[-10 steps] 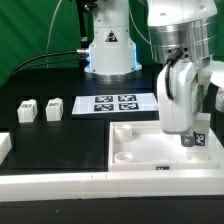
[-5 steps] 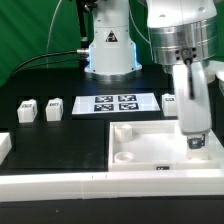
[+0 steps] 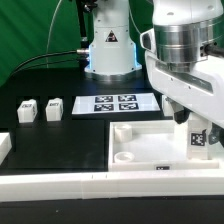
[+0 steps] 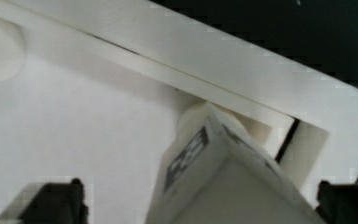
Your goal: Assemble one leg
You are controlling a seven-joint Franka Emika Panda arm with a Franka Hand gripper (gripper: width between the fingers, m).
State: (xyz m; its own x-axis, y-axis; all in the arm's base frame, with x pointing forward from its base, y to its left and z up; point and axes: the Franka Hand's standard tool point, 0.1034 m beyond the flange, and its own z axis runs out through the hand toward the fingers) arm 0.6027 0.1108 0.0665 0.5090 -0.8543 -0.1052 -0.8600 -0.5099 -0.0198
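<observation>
Exterior view: on the black counter point(image 3: 60, 140) stand two small white tagged blocks side by side at about nine o'clock, one point(image 3: 27, 110) just beside the other point(image 3: 53, 108). One marker board point(image 3: 114, 102) with four tags lies flat near the middle, in front of the robot's white base point(image 3: 110, 50). One large white tray point(image 3: 135, 150) with a raised rim fills the five o'clock part of the view, and two raised round sockets stand on its floor. A white piece point(image 3: 4, 148) pokes in at the view's left edge, and a long white strip point(image 3: 60, 185) runs along the front. The arm point(image 3: 185, 60) reaches down at three o'clock over the tray's far corner. One leg point(image 3: 199, 138), its tag facing the camera, sits at the arm's lower end, above the tray floor. The claw itself shows its dark fingers at the arm's lower end here.

Wrist view: the claw point(image 4: 197, 200) shows two dark fingertips point(image 4: 51, 198), one at seven o'clock and one at five o'clock, set wide apart. The leg point(image 4: 226, 165) lies between them, tilted, its tag partly seen on one face, with the tray point(image 4: 69, 120) rim running diagonally behind it. Whether the fingers press on the leg I cannot tell.
</observation>
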